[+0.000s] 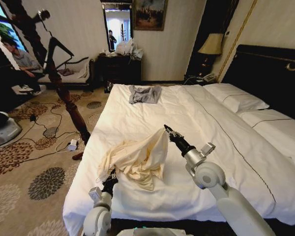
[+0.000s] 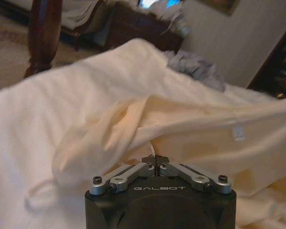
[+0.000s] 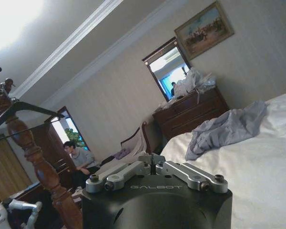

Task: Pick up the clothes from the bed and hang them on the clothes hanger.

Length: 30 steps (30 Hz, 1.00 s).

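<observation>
You see a grey garment (image 1: pixel 144 94) near a dark dresser (image 1: pixel 119 68). A wooden coat stand (image 1: pixel 64 93) rises from the patterned carpet (image 1: pixel 34 172).

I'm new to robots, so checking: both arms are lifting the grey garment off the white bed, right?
Not quite. The head view shows the left gripper and right gripper lifting the cream-yellow shirt, not the grey garment, which lies untouched farther up the bed.

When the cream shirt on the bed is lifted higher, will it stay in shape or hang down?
Probably it hangs down: the cream shirt already drapes in soft folds from the right claw. It looks thin and light. Loose parts resting on the bed may drag near the left claw.
</observation>
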Available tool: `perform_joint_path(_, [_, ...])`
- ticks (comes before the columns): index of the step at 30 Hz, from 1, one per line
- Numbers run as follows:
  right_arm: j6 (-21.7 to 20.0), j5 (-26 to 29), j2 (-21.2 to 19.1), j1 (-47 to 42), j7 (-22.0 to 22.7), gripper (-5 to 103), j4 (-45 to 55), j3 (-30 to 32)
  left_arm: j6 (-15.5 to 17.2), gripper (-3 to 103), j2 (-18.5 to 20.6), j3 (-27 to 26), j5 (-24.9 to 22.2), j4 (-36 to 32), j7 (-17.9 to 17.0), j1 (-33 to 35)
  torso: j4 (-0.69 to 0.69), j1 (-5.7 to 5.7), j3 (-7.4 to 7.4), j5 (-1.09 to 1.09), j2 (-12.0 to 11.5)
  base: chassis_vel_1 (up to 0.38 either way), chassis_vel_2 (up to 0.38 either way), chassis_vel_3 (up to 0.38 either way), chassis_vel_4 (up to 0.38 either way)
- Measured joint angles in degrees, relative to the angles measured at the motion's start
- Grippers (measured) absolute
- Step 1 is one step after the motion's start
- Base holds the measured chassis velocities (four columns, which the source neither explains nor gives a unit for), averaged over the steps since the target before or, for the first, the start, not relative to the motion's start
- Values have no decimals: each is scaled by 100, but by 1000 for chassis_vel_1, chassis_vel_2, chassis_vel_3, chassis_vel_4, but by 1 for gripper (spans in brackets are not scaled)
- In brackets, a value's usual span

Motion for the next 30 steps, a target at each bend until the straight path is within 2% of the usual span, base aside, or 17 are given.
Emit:
perform_joint_path(5, [22, 105, -80, 169, 56, 0, -59, 43, -12, 0, 370, -235, -423, -820, 220, 47, 0, 0, 0, 0, 0, 0, 0, 0, 0])
perform_joint_path(7, [25, 237, -194, 369, 117, 0, -61, 87, -56, 0, 990, -701, -1349, -1502, 333, -196, 0, 0, 0, -1, 0, 0, 0, 0, 0])
perform_joint_path(8, [25, 237, -194, 369, 117, 0, -61, 87, -56, 0, 990, -701, -1349, -1502, 333, -196, 0, 0, 0, -1, 0, 0, 0, 0, 0])
perform_joint_path(9, [25, 281, -238, 447, 142, 0, -53, 98, -65, 0, 1258, -936, -1684, -1681, 318, -322, 0, 0, 0, -2, 1, 0, 0, 0, 0])
perform_joint_path(12, [23, 612, -526, 929, 198, 0, 70, 103, 34, 0, 2689, -2434, -3503, -2160, 10, -891, 0, 1, 1, -3, 0, 0, 0, 0, 0])
perform_joint_path(13, [23, 612, -526, 929, 198, 0, 70, 103, 34, 0, 2689, -2434, -3503, -2160, 10, -891, 0, 1, 1, -3, 0, 0, 0, 0, 0])
perform_joint_path(14, [20, 699, -575, 1003, 207, 0, 93, 110, 70, 0, 2936, -2704, -3829, -2174, -77, -965, 0, 1, 1, -3, 0, 0, 0, 0, 0])
perform_joint_path(15, [17, 857, -656, 1141, 226, 0, 136, 138, 114, 0, 3278, -3071, -4243, -2189, -180, -1064, 0, 1, 1, -4, 0, 0, 0, 0, 0])
perform_joint_path(16, [14, 1134, -795, 1420, 261, 0, 225, 217, 161, 0, 3903, -3694, -4899, -2152, -359, -1279, 0, 0, 1, 1, 1, 0, 0, 0, 0])
perform_joint_path(17, [14, 1258, -847, 1551, 290, 0, 271, 261, 172, 0, 4184, -3980, -5157, -2070, -457, -1408, -1, 0, 0, 1, 0, 0, 0, 0, 0])
perform_joint_path(18, [14, 1258, -847, 1551, 290, 0, 271, 261, 172, 0, 4184, -3980, -5157, -2070, -457, -1408, -1, 0, 0, 1, 0, 0, 0, 0, 0])
perform_joint_path(20, [12, 1604, -942, 1885, 420, 0, 414, 384, 187, 0, 4557, -4405, -5493, -1924, -586, -1634, -2, 1, 1, -3, 0, 0, 0, 0, 0])
perform_joint_path(22, [3, 2245, -1052, 2473, 626, 0, 748, 674, 238, 0, 4980, -5105, -6199, -1752, -804, -1908, 1, 2, 1, -1, 0, 0, 0, 0, 0])
perform_joint_path(24, [-1, 2343, -1096, 2561, 645, 0, 812, 743, 257, 0, 5037, -5270, -6334, -1736, -840, -1918, 1, 2, 1, -3, 0, 0, 0, 0, 0])
perform_joint_path(27, [-16, 2825, -1566, 2628, 677, 0, 1254, 1384, 348, 0, 5162, -6266, -6695, -1757, -828, -1681, 2, 1, 0, 0, 1, 0, 0, 0, 0])
perform_joint_path(28, [-16, 2825, -1566, 2628, 677, 0, 1254, 1384, 348, 0, 5162, -6266, -6695, -1757, -828, -1681, 2, 1, 0, 0, 1, 0, 0, 0, 0])
perform_joint_path(30, [-22, 3073, -1845, 2377, 706, 0, 1521, 1847, 389, 0, 5134, -6608, -6759, -1787, -781, -1564, 1, 0, -1, 1, 1, 0, 0, 0, 0])
